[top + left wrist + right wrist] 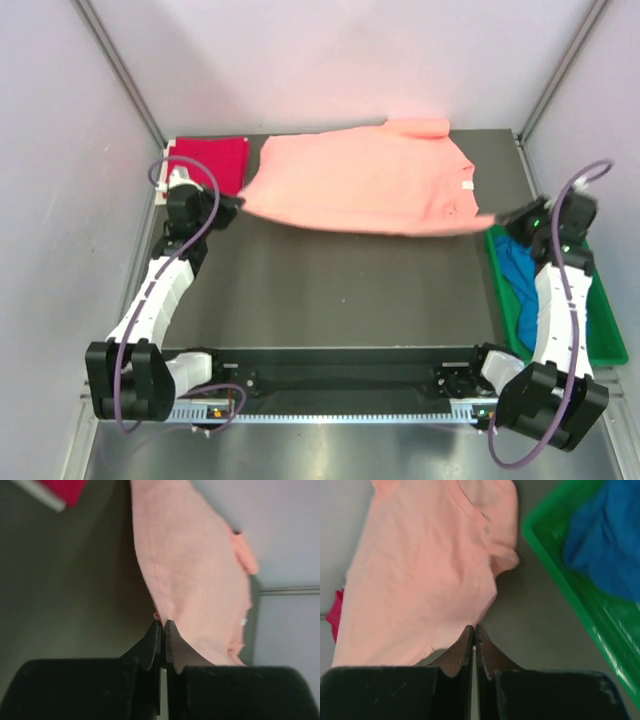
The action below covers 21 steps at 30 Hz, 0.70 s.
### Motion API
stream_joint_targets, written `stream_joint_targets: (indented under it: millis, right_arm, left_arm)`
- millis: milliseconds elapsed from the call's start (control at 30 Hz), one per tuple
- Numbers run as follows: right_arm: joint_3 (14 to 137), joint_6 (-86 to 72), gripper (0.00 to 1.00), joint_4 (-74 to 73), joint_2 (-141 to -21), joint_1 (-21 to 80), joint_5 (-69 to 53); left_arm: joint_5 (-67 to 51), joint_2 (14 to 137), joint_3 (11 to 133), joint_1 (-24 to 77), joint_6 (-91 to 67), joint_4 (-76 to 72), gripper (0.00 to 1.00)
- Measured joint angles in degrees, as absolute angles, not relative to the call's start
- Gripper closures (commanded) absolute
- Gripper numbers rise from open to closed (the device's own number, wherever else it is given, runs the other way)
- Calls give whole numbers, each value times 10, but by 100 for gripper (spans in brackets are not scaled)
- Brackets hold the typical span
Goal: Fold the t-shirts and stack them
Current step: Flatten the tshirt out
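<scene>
The salmon-pink t-shirt (365, 180) is stretched wide between both grippers, its near edge lifted above the dark table and its far part lying at the back. My left gripper (238, 203) is shut on the shirt's left corner; the left wrist view shows the jaws (163, 622) pinching the pink cloth (195, 570). My right gripper (497, 216) is shut on the right corner, also seen in the right wrist view (474, 627) with the pink cloth (425, 565). The crimson-red t-shirt (212, 160) lies folded at the back left. The bright blue t-shirt (520, 275) lies crumpled in the tray.
A green plastic tray (602, 335) stands along the table's right edge, also seen in the right wrist view (555, 555). Pale walls close in the back and both sides. The dark tabletop (340, 290) lies in front of the shirt.
</scene>
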<state>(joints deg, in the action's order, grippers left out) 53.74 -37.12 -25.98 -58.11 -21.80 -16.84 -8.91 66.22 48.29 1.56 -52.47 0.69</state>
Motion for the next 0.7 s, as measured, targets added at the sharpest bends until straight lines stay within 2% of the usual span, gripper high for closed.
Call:
stream_joint_targets:
  millis: [100,267,533,700]
  right_arm:
    - [429,-373,100,-323,-544,-215,-184]
    - [363,-360,100,-385,-490,-214,-178]
    - [366,-331,100,-445,-478,-214,-136]
    - [405,-329,100,-494,-425,-206,-103]
  left_arm:
    - [-52,637,439,16,-502,91,100]
    - [-7,602,396,15,-487,147,100]
    - [62,624,370,15,-526,203,100]
    - [105,614,368,15,-554,234,100]
